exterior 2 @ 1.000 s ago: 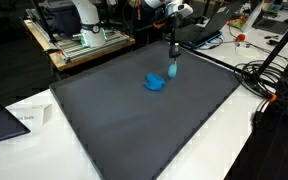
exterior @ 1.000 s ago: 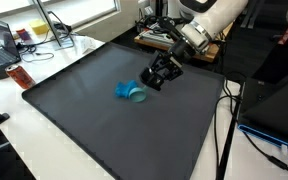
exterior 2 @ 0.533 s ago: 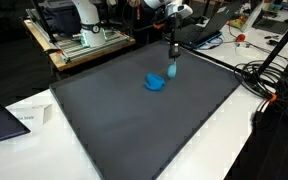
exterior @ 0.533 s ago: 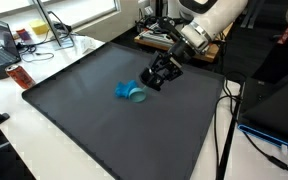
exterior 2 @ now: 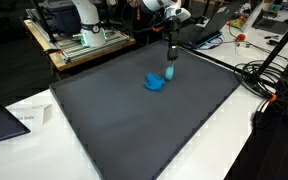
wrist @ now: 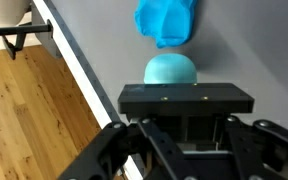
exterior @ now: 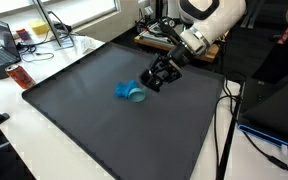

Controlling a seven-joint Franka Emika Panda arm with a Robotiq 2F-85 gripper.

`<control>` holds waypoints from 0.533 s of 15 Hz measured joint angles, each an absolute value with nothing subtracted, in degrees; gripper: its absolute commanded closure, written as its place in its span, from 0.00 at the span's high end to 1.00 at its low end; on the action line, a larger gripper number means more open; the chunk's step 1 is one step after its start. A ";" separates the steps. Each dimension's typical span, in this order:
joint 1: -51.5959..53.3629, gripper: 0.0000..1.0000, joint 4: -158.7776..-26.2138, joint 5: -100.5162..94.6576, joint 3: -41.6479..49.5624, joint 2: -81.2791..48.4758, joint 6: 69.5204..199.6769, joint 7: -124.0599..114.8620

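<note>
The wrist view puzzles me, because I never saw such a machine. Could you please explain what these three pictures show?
This is a white robot arm with a black gripper, which is its grasping part. Two pictures come from cameras standing outside the robot, at different places. The third comes from a camera on the wrist, looking past the gripper. On the dark grey mat lies a crumpled bright blue thing, perhaps cloth. The gripper is about half open and seems to hold a small turquoise rounded object just beside it.
</note>
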State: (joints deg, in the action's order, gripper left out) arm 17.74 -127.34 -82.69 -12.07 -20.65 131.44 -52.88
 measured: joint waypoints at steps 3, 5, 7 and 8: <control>17.78 0.22 -127.37 -83.51 -12.46 -21.45 130.32 -54.64; 17.74 0.22 -127.38 -83.50 -12.67 -21.52 130.06 -54.39; 17.57 0.22 -127.36 -83.29 -12.99 -21.37 130.06 -53.31; 17.47 0.22 -127.33 -83.06 -13.15 -21.25 130.06 -52.54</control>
